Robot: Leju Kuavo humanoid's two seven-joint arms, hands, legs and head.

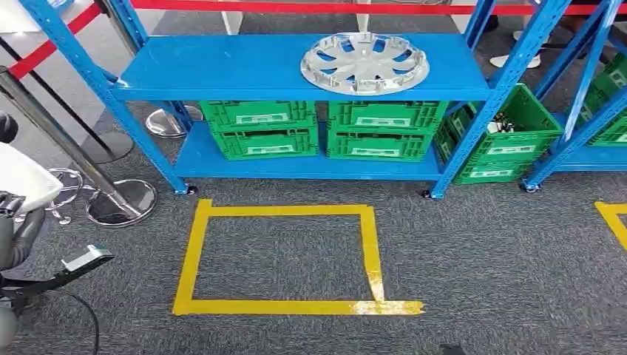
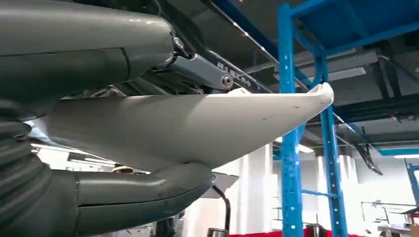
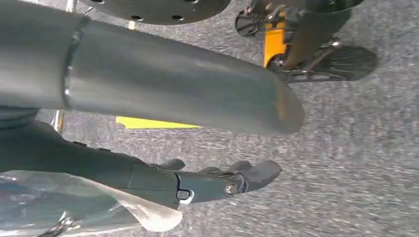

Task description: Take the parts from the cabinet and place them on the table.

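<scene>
Ahead, blue cabinet (image 1: 296,70) stands on grey carpet (image 1: 480,259).

A silver wheel cover (image 1: 364,62) lies flat, spokes up, on the top shelf of a blue rack (image 1: 222,66), toward its right end, nothing touching it.

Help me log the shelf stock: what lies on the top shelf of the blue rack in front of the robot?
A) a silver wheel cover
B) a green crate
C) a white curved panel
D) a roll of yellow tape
A: the head view shows a silver wheel cover lying flat on the top shelf of the blue rack; the green crates sit on the shelf below.
</scene>
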